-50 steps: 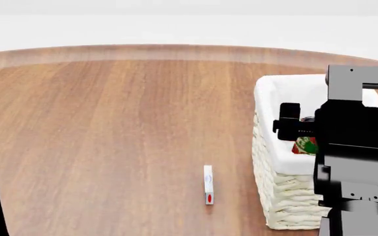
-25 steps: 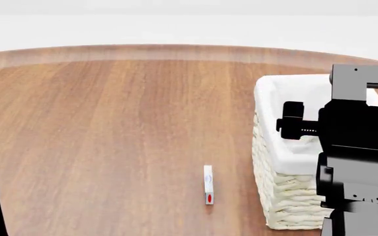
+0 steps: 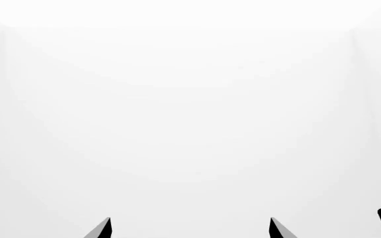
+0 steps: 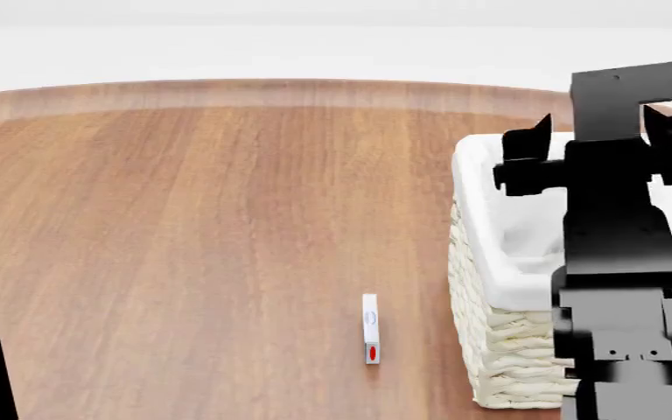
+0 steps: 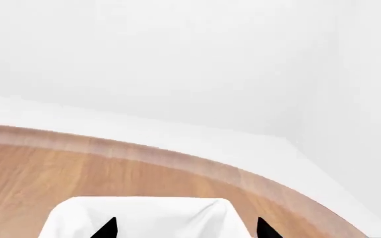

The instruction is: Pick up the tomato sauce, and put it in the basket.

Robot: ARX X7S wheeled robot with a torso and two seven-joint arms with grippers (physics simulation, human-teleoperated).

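**Right tool raised above basket, can out of sight**

Risen since half a second ago: right tool (image 4: 593, 144), earlier level with the basket's inside, now up over the far rim. One second ago a red-and-green can visible between the fingers inside the basket; half a second ago already gone from view, and not seen now.

Right tool: fingertips (image 5: 107, 229) well apart in the right wrist view, nothing between them. Wide, empty. Directly below and ahead of the tips, the white liner of the basket (image 5: 144, 213).

Basket (image 4: 493, 262) under and partly behind the right arm in the head view; woven side and folded cloth rim visible, interior mostly hidden by the arm. Tomato sauce not visible in any current view; presumably down inside the basket, cannot confirm.

Left tool (image 3: 189, 228): two dark tips set apart against a blank white background, nothing held. Wide. Only a dark sliver of it at the lower corner of the head view.

Small white upright item with a red mark (image 4: 370, 328) on the table (image 4: 196, 245), well to the left of the right tool, near the basket's side.
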